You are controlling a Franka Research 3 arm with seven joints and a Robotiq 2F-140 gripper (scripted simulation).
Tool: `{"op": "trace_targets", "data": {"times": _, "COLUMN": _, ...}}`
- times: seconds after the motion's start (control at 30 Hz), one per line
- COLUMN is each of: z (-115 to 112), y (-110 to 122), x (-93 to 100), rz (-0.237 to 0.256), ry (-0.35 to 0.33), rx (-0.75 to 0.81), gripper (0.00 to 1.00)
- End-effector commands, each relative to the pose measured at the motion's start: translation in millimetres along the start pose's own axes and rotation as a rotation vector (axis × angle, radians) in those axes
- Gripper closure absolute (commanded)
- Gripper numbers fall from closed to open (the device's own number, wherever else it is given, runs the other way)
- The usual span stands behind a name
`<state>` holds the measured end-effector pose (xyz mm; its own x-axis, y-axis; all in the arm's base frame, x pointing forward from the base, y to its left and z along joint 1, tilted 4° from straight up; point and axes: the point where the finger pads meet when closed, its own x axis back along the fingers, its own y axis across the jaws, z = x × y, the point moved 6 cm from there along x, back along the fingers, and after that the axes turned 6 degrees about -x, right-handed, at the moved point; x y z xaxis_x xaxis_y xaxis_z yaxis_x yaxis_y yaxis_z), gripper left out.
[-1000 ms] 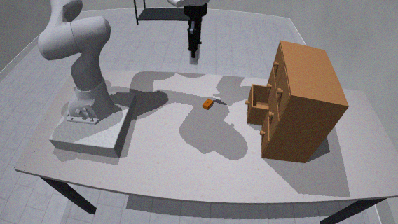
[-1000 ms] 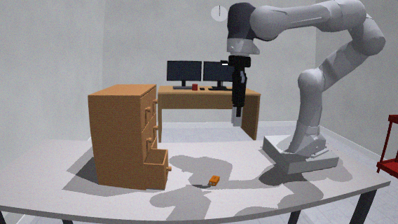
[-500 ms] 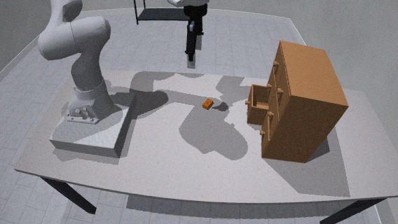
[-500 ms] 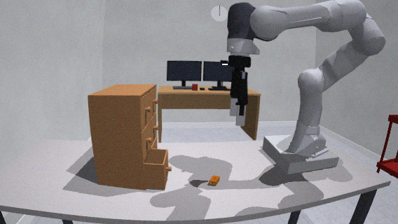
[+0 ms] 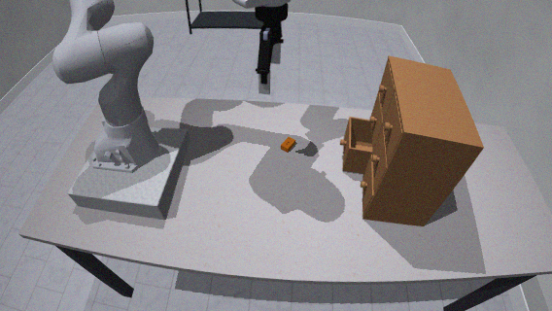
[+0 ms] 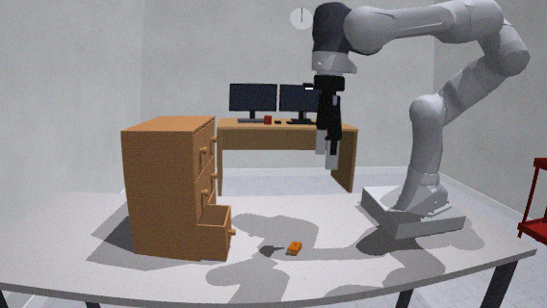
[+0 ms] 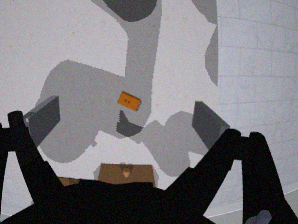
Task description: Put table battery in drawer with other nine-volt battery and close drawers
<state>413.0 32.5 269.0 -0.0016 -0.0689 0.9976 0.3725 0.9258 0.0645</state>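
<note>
The loose nine-volt battery (image 5: pixel 288 144) (image 6: pixel 294 248) (image 7: pixel 129 101), orange, lies on the table (image 5: pixel 219 233) in front of the chest. The small wooden chest (image 5: pixel 437 107) (image 6: pixel 159 192) stands upright. One bottom drawer (image 5: pixel 356 160) (image 6: pixel 214 242) (image 7: pixel 111 174) stands well out, level as far as I can tell; the other drawers look pushed in. No battery shows in the visible part of the open drawer; its floor is partly hidden. My gripper (image 5: pixel 264 86) (image 6: pixel 325 157) (image 7: pixel 125 110) is wide open and empty, pointing down, high above the table. In the wrist view the battery appears between the spread fingers.
The arm's base block (image 5: pixel 117 194) (image 6: pixel 419 226) stands at the opposite end of the table from the chest. The open drawer's knob (image 5: pixel 343 142) (image 6: pixel 232 232) faces the battery's side. A desk with monitors (image 6: pixel 252 97) and a red rack (image 6: pixel 534 192) stand away from the table.
</note>
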Motion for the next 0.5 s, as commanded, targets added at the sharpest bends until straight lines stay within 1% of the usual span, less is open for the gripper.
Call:
{"op": "trace_targets", "data": {"times": 0.0, "z": 0, "y": 0, "x": 13.0, "rz": 0.002, "ry": 0.002, "rx": -0.008, "gripper": 0.0}}
{"op": "trace_targets", "data": {"times": 0.1, "z": 0, "y": 0, "x": 37.7, "rz": 0.002, "ry": 0.002, "rx": -0.008, "gripper": 0.0}}
{"op": "trace_targets", "data": {"times": 0.17, "z": 0, "y": 0, "x": 37.7, "rz": 0.002, "ry": 0.002, "rx": -0.008, "gripper": 0.0}}
{"op": "trace_targets", "data": {"times": 0.37, "z": 0, "y": 0, "x": 101.1, "rz": 0.002, "ry": 0.002, "rx": -0.008, "gripper": 0.0}}
{"op": "trace_targets", "data": {"times": 0.47, "z": 0, "y": 0, "x": 126.1, "rz": 0.002, "ry": 0.002, "rx": -0.008, "gripper": 0.0}}
